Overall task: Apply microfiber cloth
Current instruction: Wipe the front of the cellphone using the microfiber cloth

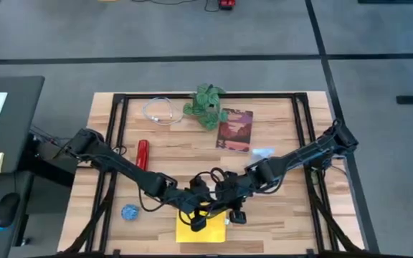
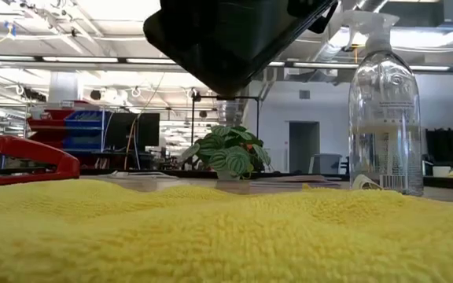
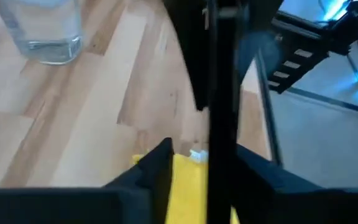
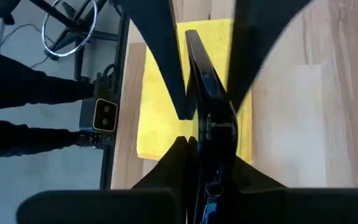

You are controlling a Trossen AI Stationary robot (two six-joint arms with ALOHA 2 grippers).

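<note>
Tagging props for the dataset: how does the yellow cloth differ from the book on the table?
The cloth is bright yellow; the book is dark red with a picture cover. The cloth is soft, fuzzy fabric, rumpled in the low view; the book is a flat, stiff rectangle. The cloth lies at the near edge under both arms; the book sits at the far side beside the plant, untouched. Both lie flat on the wooden table.

My two arms are matte black, jointed segments with black cables looped along them, ending in dark, flat, tapered two-finger grippers.
</note>
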